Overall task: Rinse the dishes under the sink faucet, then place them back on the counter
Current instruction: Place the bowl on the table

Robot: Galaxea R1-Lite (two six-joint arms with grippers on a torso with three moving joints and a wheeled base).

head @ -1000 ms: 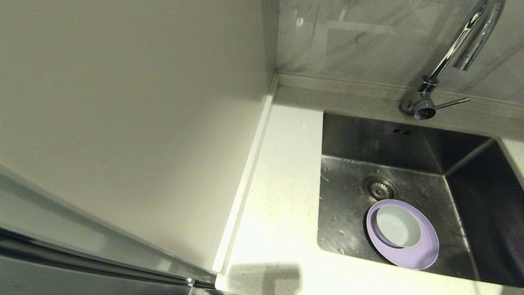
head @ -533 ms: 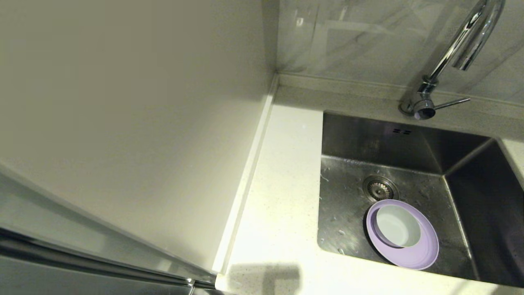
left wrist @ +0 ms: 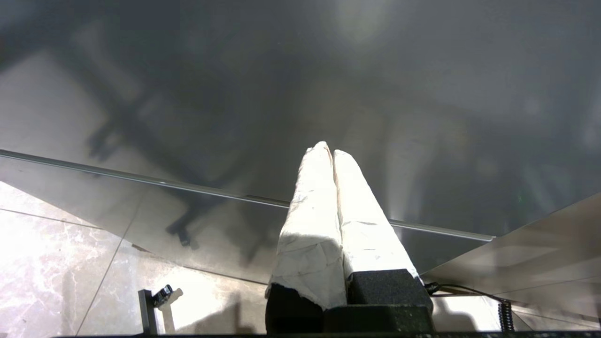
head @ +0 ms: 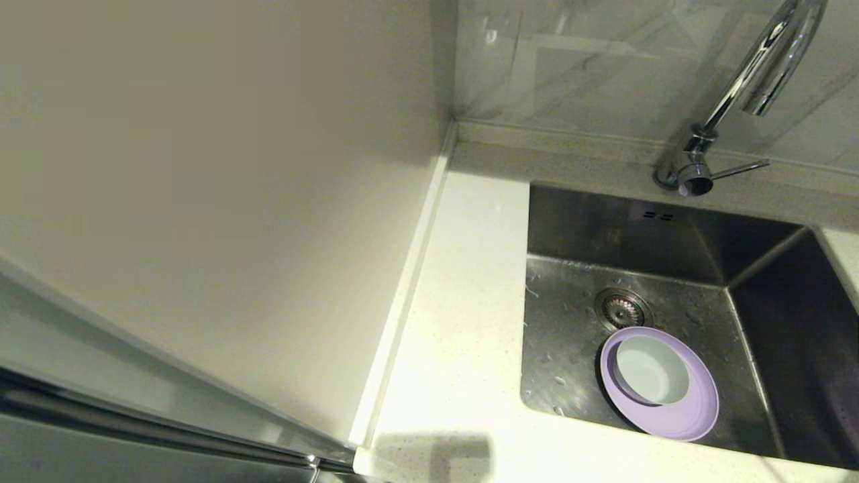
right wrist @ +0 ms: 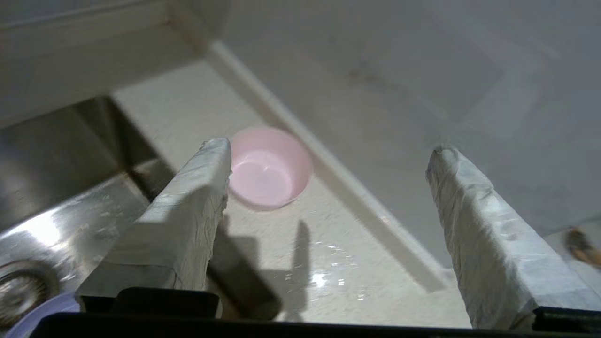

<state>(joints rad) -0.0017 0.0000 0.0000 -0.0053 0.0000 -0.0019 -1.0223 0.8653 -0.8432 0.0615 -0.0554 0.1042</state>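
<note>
The lilac plate [head: 678, 416] lies on the floor of the steel sink [head: 570, 335], just in front of the drain strainer [head: 621, 308]. A pale blue-green bowl [head: 651, 369] sits upright on it. The chrome faucet [head: 738, 80] arches over the sink's back right. In the right wrist view a pale pink bowl [right wrist: 272, 169] stands upright on the speckled counter [right wrist: 338, 244] by the raised strip. My right gripper [right wrist: 328, 150] hovers above that counter, open and holding nothing. The left gripper [left wrist: 328, 150] is shut and empty, away from the sink. Neither gripper nor the pink bowl shows in the head view.
A cream wall panel [head: 201, 201] rises left of the counter [head: 463, 302], past the raised edge strip [head: 402, 288]. A marble backsplash [head: 570, 67] stands behind the faucet. Water drops glisten on the counter [right wrist: 324, 277]. The left gripper faces a dark glossy panel [left wrist: 235, 94].
</note>
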